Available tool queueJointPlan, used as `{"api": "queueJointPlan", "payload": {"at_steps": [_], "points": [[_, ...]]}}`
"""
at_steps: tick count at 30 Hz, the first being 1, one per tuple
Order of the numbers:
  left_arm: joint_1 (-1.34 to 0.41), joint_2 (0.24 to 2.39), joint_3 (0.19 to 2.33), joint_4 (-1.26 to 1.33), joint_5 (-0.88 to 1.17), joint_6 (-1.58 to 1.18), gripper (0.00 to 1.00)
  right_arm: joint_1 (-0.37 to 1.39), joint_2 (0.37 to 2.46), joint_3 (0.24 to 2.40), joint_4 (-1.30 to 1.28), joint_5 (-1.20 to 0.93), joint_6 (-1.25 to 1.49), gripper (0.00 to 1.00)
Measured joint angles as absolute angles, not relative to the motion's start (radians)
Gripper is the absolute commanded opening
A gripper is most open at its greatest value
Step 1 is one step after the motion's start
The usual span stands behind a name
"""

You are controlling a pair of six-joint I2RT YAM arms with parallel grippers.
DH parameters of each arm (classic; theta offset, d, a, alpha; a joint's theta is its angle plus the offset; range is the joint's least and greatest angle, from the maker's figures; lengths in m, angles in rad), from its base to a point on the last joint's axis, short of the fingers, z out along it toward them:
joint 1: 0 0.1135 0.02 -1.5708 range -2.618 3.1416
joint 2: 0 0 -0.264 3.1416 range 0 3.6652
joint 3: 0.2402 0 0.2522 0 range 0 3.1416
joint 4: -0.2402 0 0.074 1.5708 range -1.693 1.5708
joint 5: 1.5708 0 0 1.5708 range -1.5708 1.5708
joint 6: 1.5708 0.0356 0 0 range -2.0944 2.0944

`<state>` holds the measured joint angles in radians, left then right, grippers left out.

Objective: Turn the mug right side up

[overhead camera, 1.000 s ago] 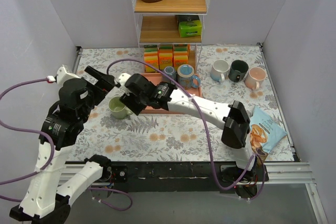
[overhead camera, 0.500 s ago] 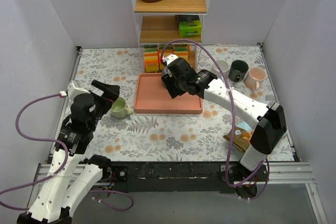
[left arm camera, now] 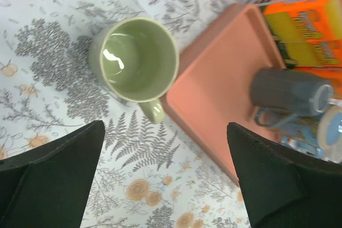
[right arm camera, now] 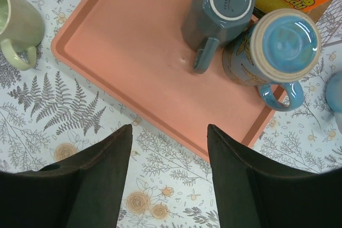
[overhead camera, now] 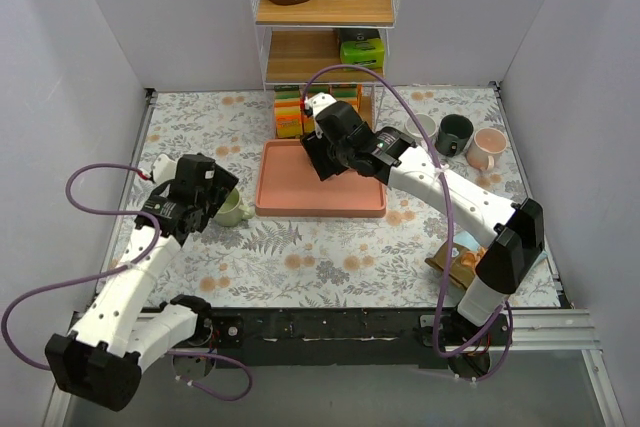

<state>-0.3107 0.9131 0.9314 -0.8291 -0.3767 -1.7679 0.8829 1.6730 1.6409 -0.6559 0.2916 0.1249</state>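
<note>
A pale green mug (left arm camera: 136, 60) stands upright, mouth up, on the floral table just left of the pink tray (left arm camera: 219, 100); it also shows in the top view (overhead camera: 233, 210). A grey-blue mug (right arm camera: 219, 6) sits base up on the tray (right arm camera: 133, 46), beside a blue patterned mug (right arm camera: 280, 44). My left gripper (left arm camera: 165, 148) is open and empty, above and just near of the green mug; in the top view (overhead camera: 220, 192) it hangs close beside it. My right gripper (right arm camera: 169, 132) is open and empty over the tray's near edge (overhead camera: 322, 159).
A wire shelf rack with orange sponge packs (overhead camera: 315, 107) stands behind the tray. Three mugs (overhead camera: 455, 134) sit at the back right. A snack bag (overhead camera: 462, 265) lies near the right arm's base. Grey walls close in both sides.
My right gripper has left the green mug and swung back right over the tray. My left arm has dropped and pulled in, its open gripper still beside the green mug.
</note>
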Motion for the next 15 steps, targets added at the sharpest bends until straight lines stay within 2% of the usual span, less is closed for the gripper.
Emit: {"api": "queueJointPlan", "payload": {"at_steps": [3, 6, 15], "points": [[-0.311, 0.973, 0.921, -0.861, -0.382, -1.806, 0.98, 0.878, 1.665, 1.643, -0.658, 0.287, 0.128, 0.65], [-0.309, 0.985, 0.888, -0.854, -0.383, -1.839, 0.94, 0.876, 1.657, 1.642, -0.663, 0.285, 0.132, 0.65], [-0.263, 1.066, 0.778, -0.82, -0.384, -1.893, 0.69, 0.856, 1.608, 1.629, -0.679, 0.29, 0.152, 0.64]]}}
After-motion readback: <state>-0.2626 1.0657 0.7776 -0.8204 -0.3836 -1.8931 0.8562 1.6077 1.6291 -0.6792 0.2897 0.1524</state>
